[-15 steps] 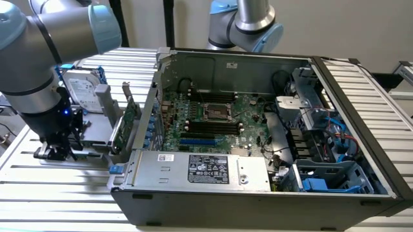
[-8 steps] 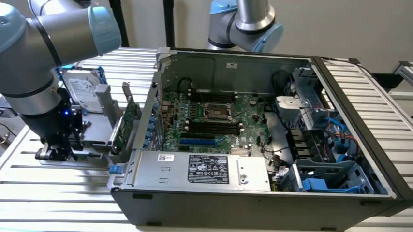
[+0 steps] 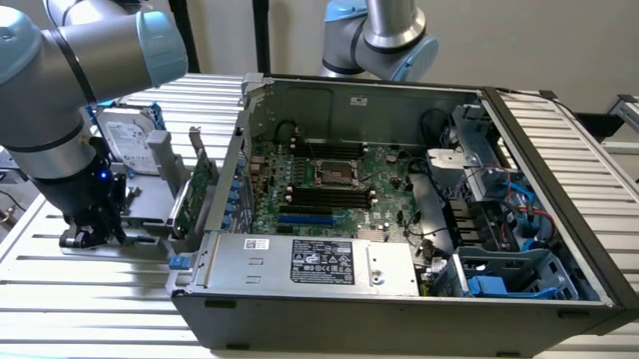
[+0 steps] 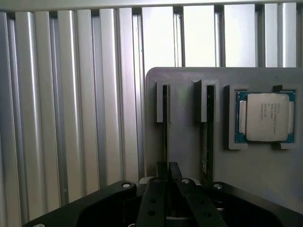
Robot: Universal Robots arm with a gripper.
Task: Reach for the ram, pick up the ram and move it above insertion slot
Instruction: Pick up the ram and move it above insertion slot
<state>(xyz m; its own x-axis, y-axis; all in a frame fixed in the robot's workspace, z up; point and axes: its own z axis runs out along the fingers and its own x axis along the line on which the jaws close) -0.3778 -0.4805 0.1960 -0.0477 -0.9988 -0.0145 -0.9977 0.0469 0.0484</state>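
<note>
My gripper (image 3: 92,233) is down at a grey holder block (image 3: 140,223) on the slatted table, to the exterior view's left of the open computer case. In the wrist view the ram (image 4: 165,124) stands on edge in one groove of the holder (image 4: 184,142), seen as a thin dark line. That line runs straight in between my two black fingers, and my gripper (image 4: 169,172) is shut on the ram. A second green stick (image 4: 205,151) stands in the neighbouring groove. The black insertion slots (image 3: 325,196) lie in parallel rows on the motherboard, well away from my gripper.
A processor chip (image 4: 265,117) sits in a pocket of the holder beside the grooves. A hard drive (image 3: 128,138) and a green card with a metal bracket (image 3: 197,183) stand between me and the case wall (image 3: 239,149). A blue slot (image 3: 304,220) lies below the black ones. A second arm (image 3: 384,37) stands behind the case.
</note>
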